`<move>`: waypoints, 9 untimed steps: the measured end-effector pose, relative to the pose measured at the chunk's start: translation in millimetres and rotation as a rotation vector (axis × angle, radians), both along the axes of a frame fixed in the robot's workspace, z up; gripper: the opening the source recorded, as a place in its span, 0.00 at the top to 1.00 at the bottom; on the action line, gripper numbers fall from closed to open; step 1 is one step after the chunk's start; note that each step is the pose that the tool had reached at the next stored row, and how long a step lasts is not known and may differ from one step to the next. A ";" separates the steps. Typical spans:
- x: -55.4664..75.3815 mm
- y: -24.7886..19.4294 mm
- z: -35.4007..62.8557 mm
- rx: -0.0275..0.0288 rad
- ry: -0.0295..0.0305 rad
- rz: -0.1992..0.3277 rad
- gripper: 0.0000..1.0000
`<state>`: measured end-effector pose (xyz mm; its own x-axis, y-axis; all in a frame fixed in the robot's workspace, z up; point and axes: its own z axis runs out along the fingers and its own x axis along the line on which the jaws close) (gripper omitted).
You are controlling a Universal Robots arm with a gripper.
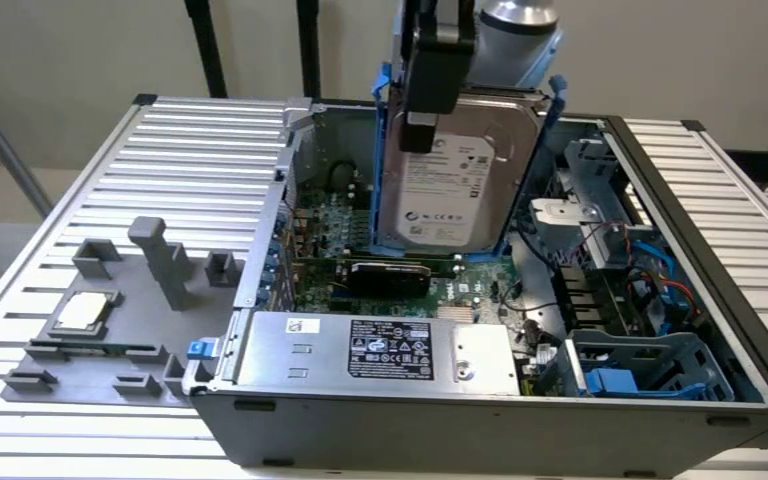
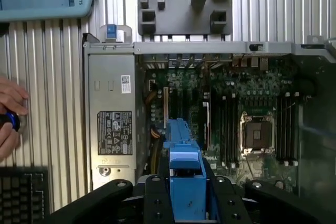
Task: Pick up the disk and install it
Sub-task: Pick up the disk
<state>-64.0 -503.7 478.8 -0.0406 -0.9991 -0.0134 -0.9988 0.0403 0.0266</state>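
Note:
The disk (image 1: pixel 454 190), silver-grey with a white label and a bright blue carrier frame, hangs upright above the middle of the open computer case (image 1: pixel 744 300). My gripper (image 1: pixel 420 125) is shut on its upper part, with a black finger lying over the label side. In the wrist view the blue carrier (image 2: pixel 182 156) shows edge-on between my black fingers (image 2: pixel 157 198), and my gripper (image 2: pixel 185 195) is over the motherboard (image 2: pixel 247 103). The disk's lower edge hangs just above the boards inside the case.
A large silver box with a black label (image 1: pixel 384 350) fills the case's front. A blue drive cage (image 1: pixel 651 365) sits at the exterior view's right. A grey fixture plate (image 1: pixel 104 330) holds a small square chip (image 1: pixel 84 310). A person's hand (image 2: pixel 10 114) rests beside a keyboard (image 2: pixel 21 195).

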 end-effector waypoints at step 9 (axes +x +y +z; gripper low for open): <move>40.8 -9.7 -1.9 0.0000 0.0001 0.000 1.00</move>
